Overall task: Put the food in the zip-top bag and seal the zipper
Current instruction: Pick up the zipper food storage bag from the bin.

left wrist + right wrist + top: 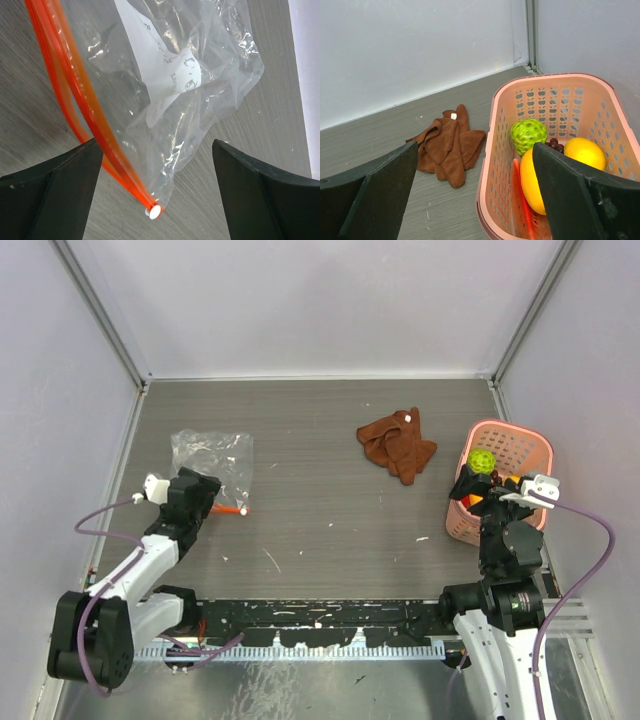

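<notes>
The zip-top bag (pixel 211 453) lies flat and crinkled at the table's left, clear, with a white paper slip inside (pixel 170 75). Its orange-red zipper (pixel 82 90) runs down to a white tip (pixel 155 212). My left gripper (pixel 157 192) hovers over that zipper end, open, with the tip between its fingers (pixel 55 195) and touching neither. The food sits in the pink basket (pixel 492 150): a bumpy green ball (pixel 528 134), yellow-orange fruits (pixel 532 182), dark grapes (pixel 555 145), and a red slice (pixel 520 200). My right gripper (pixel 475 195) is open above the basket's near left rim, holding nothing.
A crumpled brown cloth (pixel 397 445) lies on the table left of the basket (pixel 520 445). White walls with metal posts close the back and both sides. The grey wood-grain tabletop (pixel 320 510) stretches between bag and cloth.
</notes>
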